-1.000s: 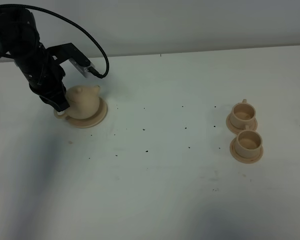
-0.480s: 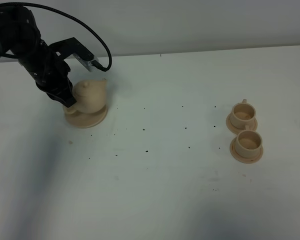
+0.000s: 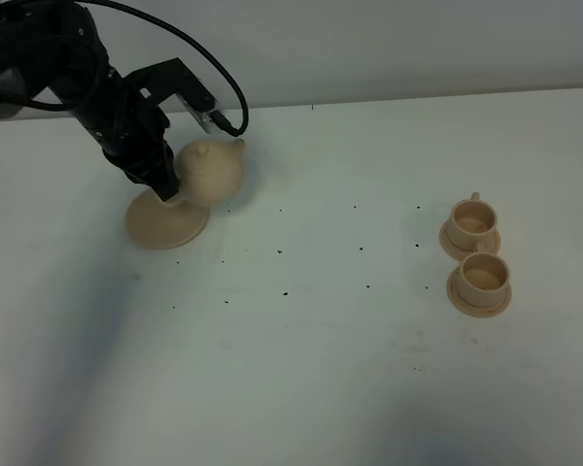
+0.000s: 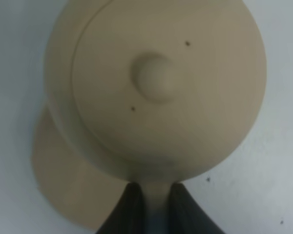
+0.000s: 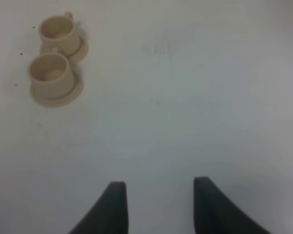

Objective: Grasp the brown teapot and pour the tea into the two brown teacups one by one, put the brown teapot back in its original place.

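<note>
Lifted since a second ago: the brown teapot [image 3: 212, 173] has been raised off the saucer disc [image 3: 160, 225] and carried a little right, toward the cups. The disc is left bare on the bench [image 3: 321, 388]. The grasp is judged done and the carry begun; nothing has been poured yet.

Near to far:
- Near right: the near teacup [image 3: 481, 277], with the far teacup [image 3: 471, 223] just behind it. Both are upright, each on its own small saucer [image 3: 457, 301], and well apart from the teapot.
- Far left: the disc, with the teapot held above its right edge by the left hand [image 3: 170, 189].

View differences:
- In the exterior view the grip is largely masked by the arm.
- In the left wrist view the loop handle [image 4: 158, 197] is seen pinched between two narrow fingers [image 4: 129, 204]. The lid knob [image 4: 156, 78] is seated, and the disc is offset underneath.
- The right hand [image 5: 158, 195] is seen only in the right wrist view. Its jaws are set wide with nothing between them, and both cups lie well ahead of it.
- Tea level cannot be told from any view.
</note>
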You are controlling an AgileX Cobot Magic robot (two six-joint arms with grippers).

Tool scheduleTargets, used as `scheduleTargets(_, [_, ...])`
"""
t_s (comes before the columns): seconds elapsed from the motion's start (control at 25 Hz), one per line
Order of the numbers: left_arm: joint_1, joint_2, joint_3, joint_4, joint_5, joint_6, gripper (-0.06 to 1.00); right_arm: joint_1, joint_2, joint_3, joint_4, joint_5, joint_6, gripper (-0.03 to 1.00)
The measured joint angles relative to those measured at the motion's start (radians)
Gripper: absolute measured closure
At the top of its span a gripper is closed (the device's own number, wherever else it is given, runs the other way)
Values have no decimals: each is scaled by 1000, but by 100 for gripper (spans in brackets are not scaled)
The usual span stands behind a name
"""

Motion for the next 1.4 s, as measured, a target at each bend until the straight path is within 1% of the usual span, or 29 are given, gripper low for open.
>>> scheduleTargets(0.36, [-129, 0, 0, 2, -79, 14, 82, 0, 0, 0, 0, 0, 0, 64])
scheduleTargets(0.76, [-279, 0, 0, -1, -109, -8, 82, 0, 0, 0, 0, 0, 0, 64])
scheduleTargets(0.88, [-309, 0, 0, -1, -113, -26, 82, 0, 0, 0, 0, 0, 0, 64])
scheduleTargets(1.2, [-395, 0, 0, -1, -166, -94, 82, 0, 0, 0, 0, 0, 0, 64])
scheduleTargets(1.4, [-420, 8, 0, 16, -186, -113, 82, 0, 0, 0, 0, 0, 0, 64])
